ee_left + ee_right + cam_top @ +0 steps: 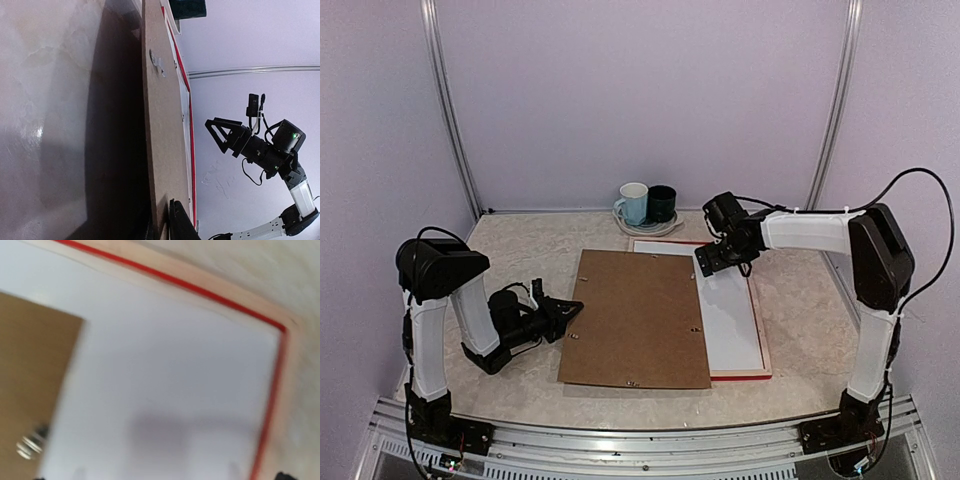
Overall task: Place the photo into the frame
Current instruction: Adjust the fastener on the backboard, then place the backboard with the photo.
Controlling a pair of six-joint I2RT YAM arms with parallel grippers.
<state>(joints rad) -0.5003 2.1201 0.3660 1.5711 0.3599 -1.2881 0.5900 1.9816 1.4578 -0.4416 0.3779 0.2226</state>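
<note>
The frame (761, 345) lies flat right of centre, back up, with a red edge and pale wood rim (190, 287). A plain white sheet (735, 310) fills it; it looks like the photo lying face down, and no printed side shows. A brown backing board (635, 320) lies at the middle, its right part over the frame's left side. My left gripper (565, 312) is shut on the board's left edge (156, 150), one finger (181, 225) on top. My right gripper (715, 262) hovers open over the white sheet near the frame's far right corner, holding nothing.
A light blue mug (633, 203) and a dark mug (662, 203) stand on a small plate (648, 229) at the back, just beyond the frame. Pale walls with metal rails close in the table on three sides.
</note>
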